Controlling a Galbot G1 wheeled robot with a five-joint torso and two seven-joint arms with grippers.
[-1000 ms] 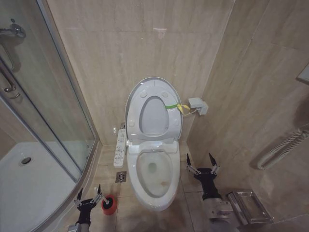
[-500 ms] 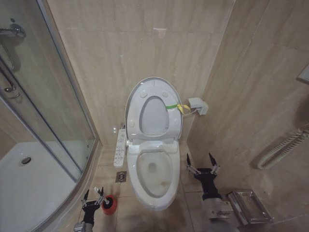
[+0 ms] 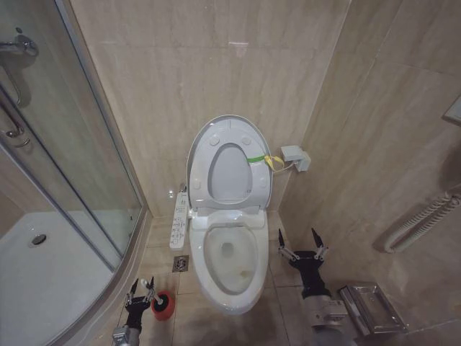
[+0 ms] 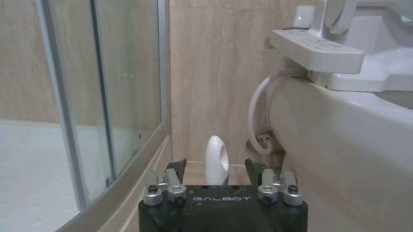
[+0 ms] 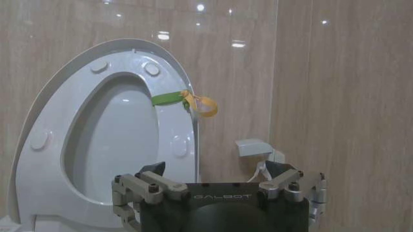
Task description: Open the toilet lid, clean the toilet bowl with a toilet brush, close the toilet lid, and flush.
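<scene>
Toilet lid (image 3: 229, 148) up against wall; toilet brush (image 4: 216, 159) upright in red cup (image 3: 163, 305) beside toilet bowl (image 3: 230, 288); left gripper (image 3: 140, 294) spread astride handle; best centred, then clenched; right gripper (image 3: 301, 244) released, idle.

toilet lid (image 3: 229, 128) upright, toilet bowl (image 3: 232, 258) open, toilet brush (image 4: 216, 160) in red cup (image 3: 163, 305)

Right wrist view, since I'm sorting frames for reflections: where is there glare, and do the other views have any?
Right wrist view: small bright ceiling-light spots on the glossy wall tiles above the raised toilet lid. Head view: one pale patch high on the back wall, and straight wall joints bow toward the edges. Left wrist view: faint reflections in the shower glass; the brush handle close to the lens looks soft.
</scene>
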